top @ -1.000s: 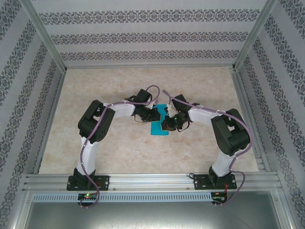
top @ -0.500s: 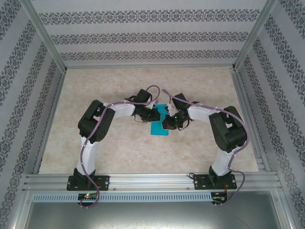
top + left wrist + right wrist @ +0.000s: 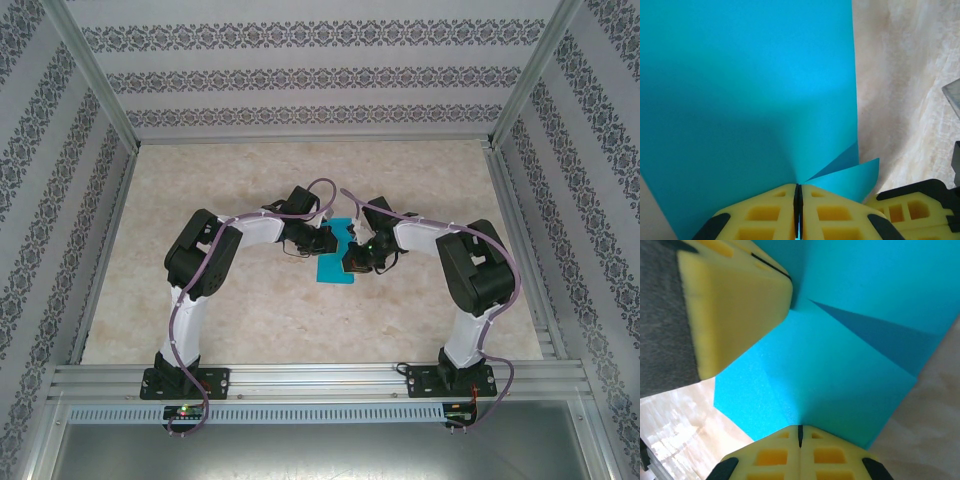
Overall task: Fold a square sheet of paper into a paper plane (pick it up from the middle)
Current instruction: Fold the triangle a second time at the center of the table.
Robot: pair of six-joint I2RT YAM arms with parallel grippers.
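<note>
Apparently open tabletop [image 3: 200,180] all around

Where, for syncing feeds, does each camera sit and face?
Top external: above and behind the bases, looking down on table, left arm, right arm, paper.
Left wrist: on that wrist, facing along the slightly open left gripper, which is at the paper.
Right wrist: likewise, along the shut right gripper, pinching the paper.
Both wrist views share the paper and the opposite gripper's fingers.
</note>
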